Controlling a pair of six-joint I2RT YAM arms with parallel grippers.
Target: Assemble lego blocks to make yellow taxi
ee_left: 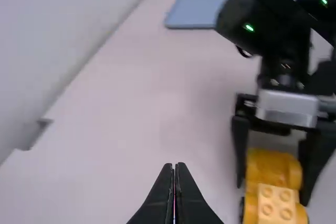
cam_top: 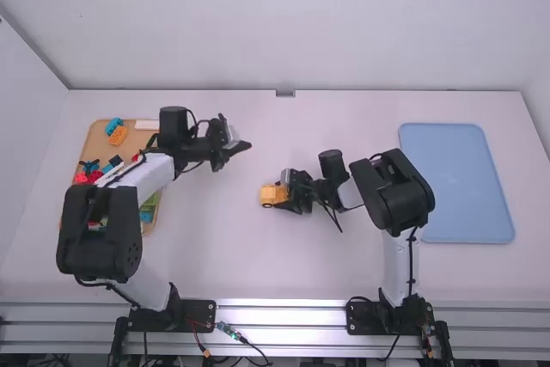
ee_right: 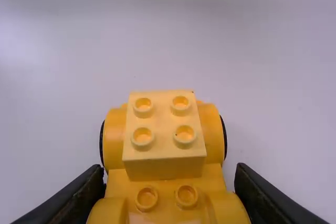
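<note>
On the white surface (cam_top: pixel 223 238), a yellow car (ee_right: pixel 114 142) topped with a paler block (ee_right: pixel 164 139) is grasped by the right gripper (cam_top: pixel 284 192). The left gripper (cam_top: pixel 248 145) is clenched.

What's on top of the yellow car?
A paler block with four round bumps sits on the yellow car. The part of the car under it is covered.
</note>
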